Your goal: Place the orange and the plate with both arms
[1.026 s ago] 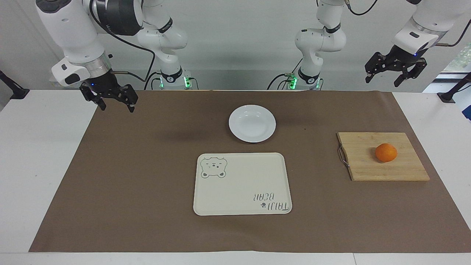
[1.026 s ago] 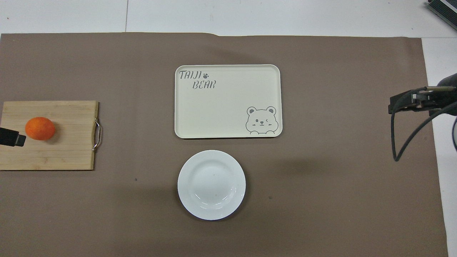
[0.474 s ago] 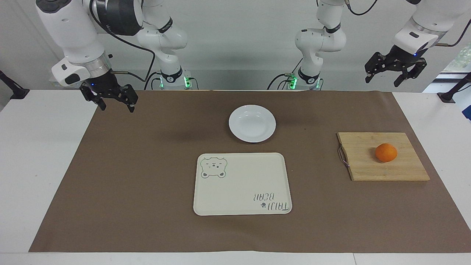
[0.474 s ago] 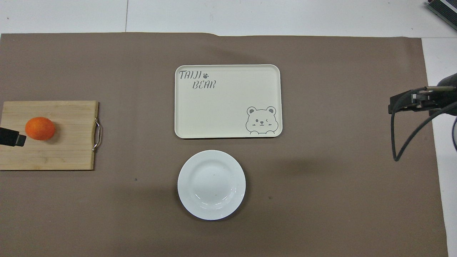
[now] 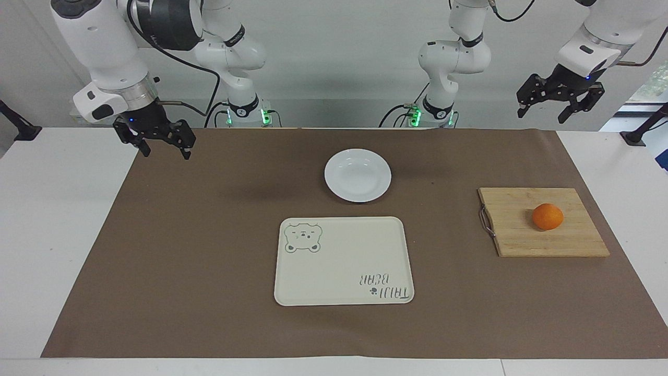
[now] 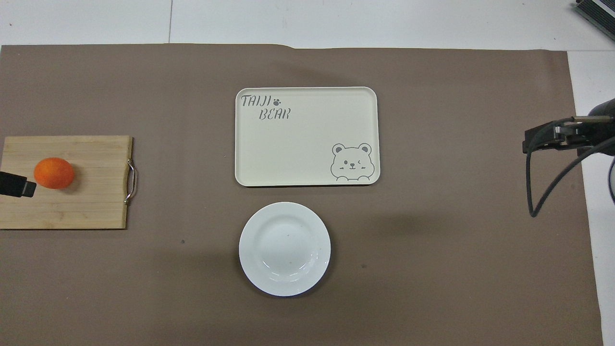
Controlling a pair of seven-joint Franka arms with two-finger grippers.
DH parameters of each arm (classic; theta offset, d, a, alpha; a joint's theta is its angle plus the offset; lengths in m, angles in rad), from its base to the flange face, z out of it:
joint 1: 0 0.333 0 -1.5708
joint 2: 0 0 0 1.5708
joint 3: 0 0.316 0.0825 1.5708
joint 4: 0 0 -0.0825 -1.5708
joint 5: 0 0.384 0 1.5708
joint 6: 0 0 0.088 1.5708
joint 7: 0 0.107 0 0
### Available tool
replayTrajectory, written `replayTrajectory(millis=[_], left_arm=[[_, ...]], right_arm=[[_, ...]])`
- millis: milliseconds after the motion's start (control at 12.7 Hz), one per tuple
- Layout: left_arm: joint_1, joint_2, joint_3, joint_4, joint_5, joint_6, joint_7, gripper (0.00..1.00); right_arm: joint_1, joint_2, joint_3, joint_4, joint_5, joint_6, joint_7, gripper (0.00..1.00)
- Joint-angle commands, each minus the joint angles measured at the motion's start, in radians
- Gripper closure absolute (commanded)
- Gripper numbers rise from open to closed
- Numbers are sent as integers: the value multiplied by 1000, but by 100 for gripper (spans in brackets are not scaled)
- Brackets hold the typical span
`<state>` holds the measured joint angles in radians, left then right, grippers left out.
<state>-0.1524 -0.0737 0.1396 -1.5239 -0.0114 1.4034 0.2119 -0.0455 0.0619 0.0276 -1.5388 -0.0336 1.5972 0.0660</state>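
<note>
On my facing feed, starting at its left side, I see the right gripper hanging with jaws spread and empty above the brown mat's corner at the right arm's end of the tabletop, well apart from everything. Mid-mat sits the plate, glossy white, round and bare, nearer the robots than the cream bear tray. Then comes the cutting board carrying the small, dimpled, bright orange. The left gripper hovers high, jaws open, holding nothing, well clear of the orange.
</note>
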Motion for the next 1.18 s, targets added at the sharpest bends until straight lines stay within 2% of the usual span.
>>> replayTrajectory(millis=[0,1105], left_arm=[[-24,-14,11,-7,14,0,-14,0],[-21,-14,8,-7,14,5,-14,0]], right_arm=[[-13,-11,9,-9,15,-8,15,0],[-13,-11,9,-9,15,-8,15,0]])
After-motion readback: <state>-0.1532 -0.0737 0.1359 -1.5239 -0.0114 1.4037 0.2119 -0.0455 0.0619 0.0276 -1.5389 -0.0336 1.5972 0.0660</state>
